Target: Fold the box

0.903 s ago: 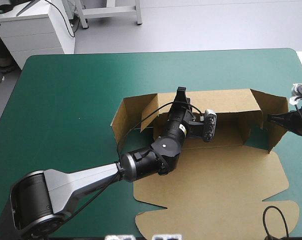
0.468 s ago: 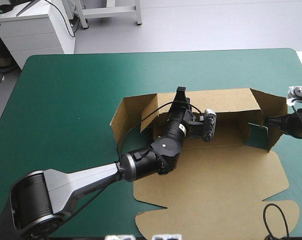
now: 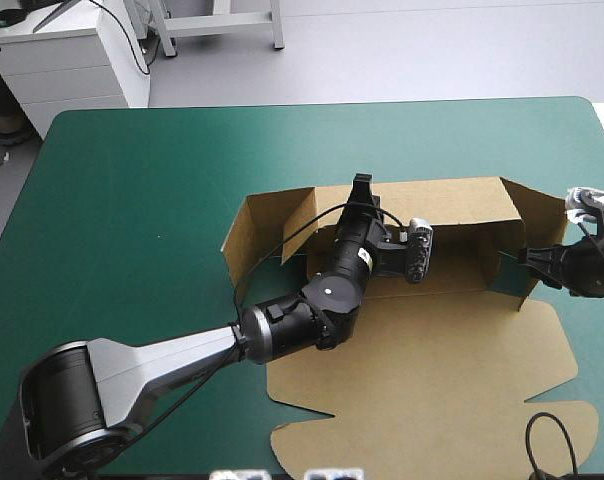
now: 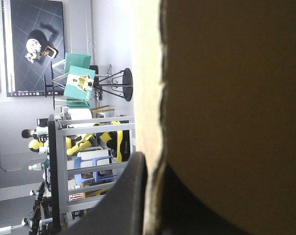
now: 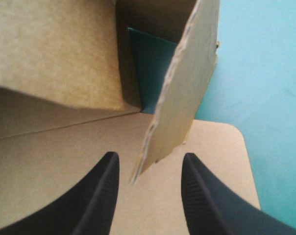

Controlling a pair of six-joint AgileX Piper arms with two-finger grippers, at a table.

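1. Left hand [image 3: 362,186] is pinched tight on the back wall [image 3: 452,203] of the brown box [image 3: 422,380], holding it up. It has not moved.
2. The box sits right of the middle of the teal-green tabletop [image 3: 132,200]. Its wide lid lies flat, nearest the robot.
3. Right hand [image 3: 530,258] is part open, with black fingers [image 5: 99,196] on either side of the end flap [image 5: 187,88]. It has just slid inward and the flap swung in too, so I think this end is being folded.
4. The board is thin and stiff, with rough cut edges and rounded corners.

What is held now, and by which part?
The left end effector grips the box by its rear wall's upper edge; the right end effector stands open, holding nothing.
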